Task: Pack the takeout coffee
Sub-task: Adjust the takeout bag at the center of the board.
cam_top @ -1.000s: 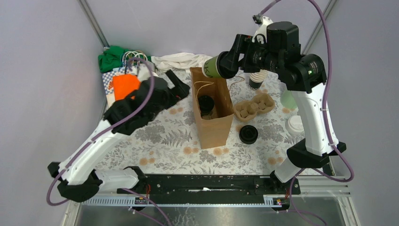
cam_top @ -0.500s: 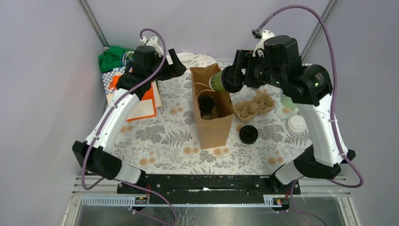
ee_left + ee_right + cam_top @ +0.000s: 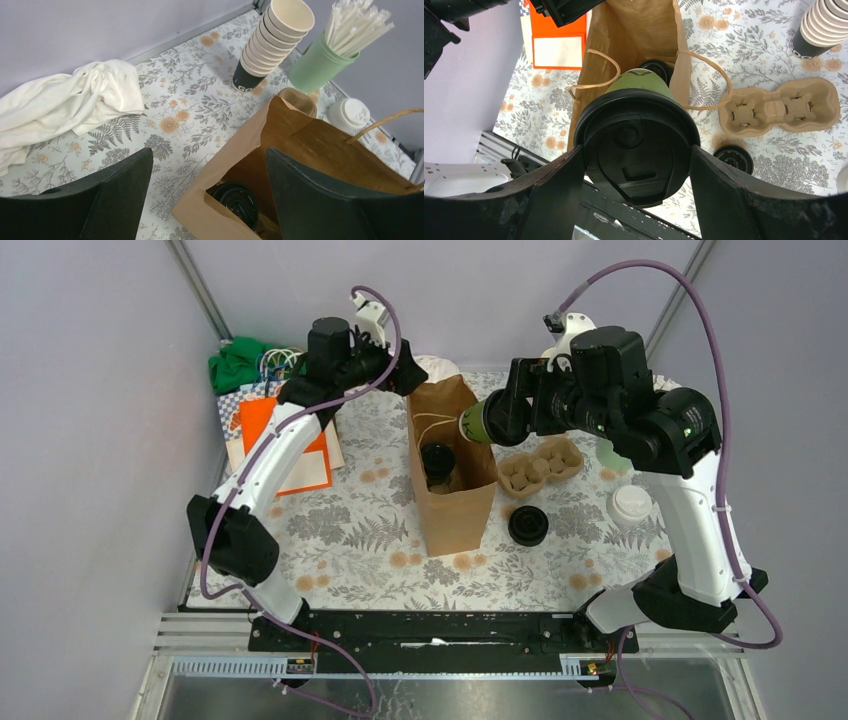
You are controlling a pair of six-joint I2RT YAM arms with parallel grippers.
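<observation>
Left arm (image 3: 270,455) swung from the table's left side up to the far rim of the paper bag (image 3: 455,505); left gripper (image 3: 405,375) spread wide, empty. Right gripper (image 3: 637,165) pinches a lidded dark-green cup (image 3: 638,86), tipped over the bag mouth. Second lidded cup (image 3: 436,458) sits inside it.

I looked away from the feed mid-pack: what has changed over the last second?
The left gripper, open, swung over from the left of the paper bag to its far rim. The right gripper, still shut on the green cup, brought it nearer and lower, towards the bag's mouth. Nothing was taken or released. The paper bag, the cup in the bag and the cup carrier stayed put.
</observation>
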